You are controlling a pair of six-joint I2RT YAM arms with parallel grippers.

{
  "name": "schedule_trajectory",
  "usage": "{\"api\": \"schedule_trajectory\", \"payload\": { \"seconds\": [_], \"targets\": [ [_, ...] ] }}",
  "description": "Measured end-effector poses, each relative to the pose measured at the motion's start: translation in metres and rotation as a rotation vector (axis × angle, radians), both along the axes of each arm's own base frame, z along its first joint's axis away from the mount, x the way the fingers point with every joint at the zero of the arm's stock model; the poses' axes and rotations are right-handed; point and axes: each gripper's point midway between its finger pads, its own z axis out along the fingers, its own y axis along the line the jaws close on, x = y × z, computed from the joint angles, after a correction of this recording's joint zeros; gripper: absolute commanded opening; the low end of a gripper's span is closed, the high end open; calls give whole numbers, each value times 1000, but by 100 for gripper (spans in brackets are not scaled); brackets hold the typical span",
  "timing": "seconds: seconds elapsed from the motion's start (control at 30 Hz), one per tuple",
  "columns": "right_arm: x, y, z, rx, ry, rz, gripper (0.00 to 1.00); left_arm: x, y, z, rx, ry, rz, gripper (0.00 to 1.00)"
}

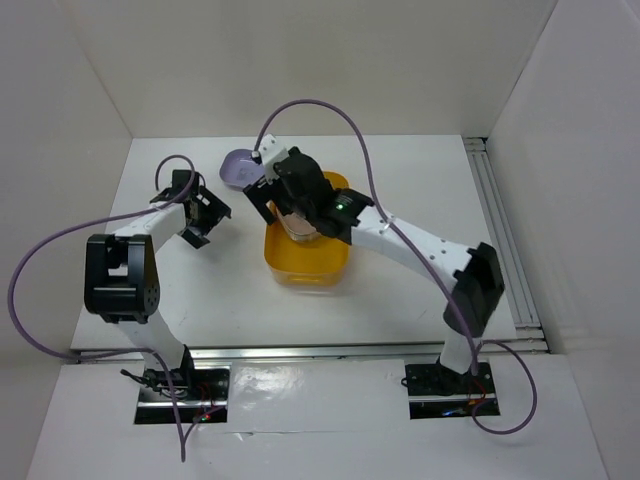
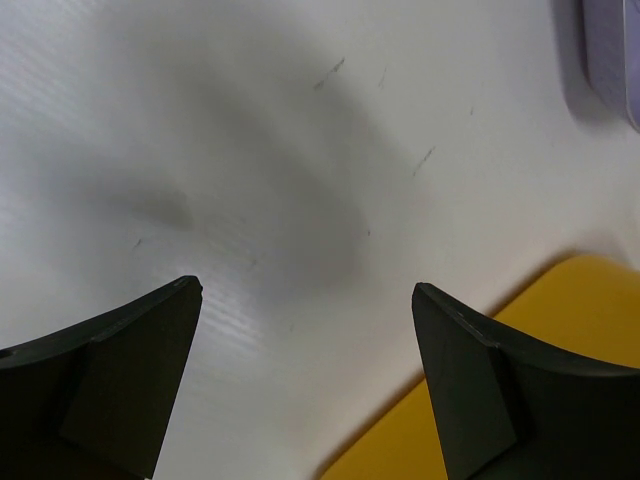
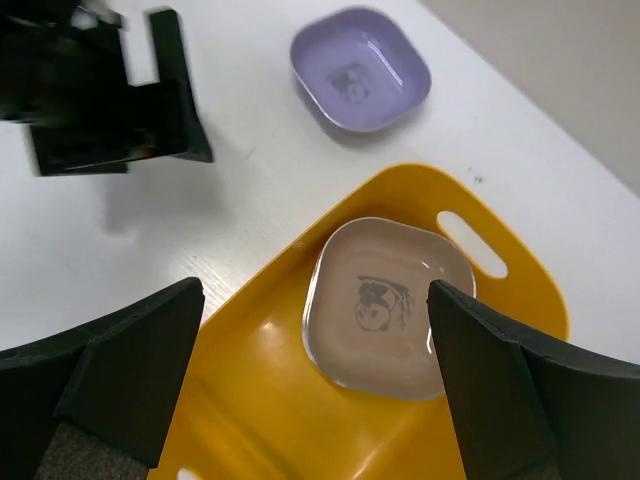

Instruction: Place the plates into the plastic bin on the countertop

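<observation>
Right wrist view looks at a slant between the wide-spread, empty jaws of the right gripper (image 3: pixel 312 290) onto a beige plate (image 3: pixel 385 310). The plate lies flat in the far end of the plastic bin (image 3: pixel 250 380), beside its handle slot (image 3: pixel 470 245). A lavender plate (image 3: pixel 360 70) rests on the countertop (image 3: pixel 250 190) just beyond the bin's rim, toward the far edge. The left gripper (image 2: pixel 307 290), equally wide and empty, hovers above bare countertop beside the bin.

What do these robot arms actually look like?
The left arm and right arm are white with chunky black joints; a purple cable loops off each. The left gripper and right gripper have black wedge fingers. A green light glows on the right arm.
</observation>
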Motion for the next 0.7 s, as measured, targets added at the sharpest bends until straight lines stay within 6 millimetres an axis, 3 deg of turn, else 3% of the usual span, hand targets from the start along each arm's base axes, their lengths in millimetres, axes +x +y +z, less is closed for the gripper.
{"api": "schedule_trajectory", "payload": {
  "seconds": [0.17, 0.27, 0.37, 0.57, 0.7],
  "targets": [
    [-43, -25, 60, 113, -85, 36, 100, 36, 3, -18, -34, -18, 3, 100],
    [-50, -42, 67, 147, -109, 26, 100, 62, -1, -22, -68, -62, -4, 100],
    [-43, -46, 48, 126, -85, 12, 100, 79, -8, -18, -124, -118, 7, 100],
    [-33, -57, -35, 34, 57, 1, 100, 107, -20, -16, -233, -194, 56, 100],
    [-28, -60, -45, 45, 88, -2, 100, 127, -23, -14, -264, -217, 106, 96]
  ]
}}
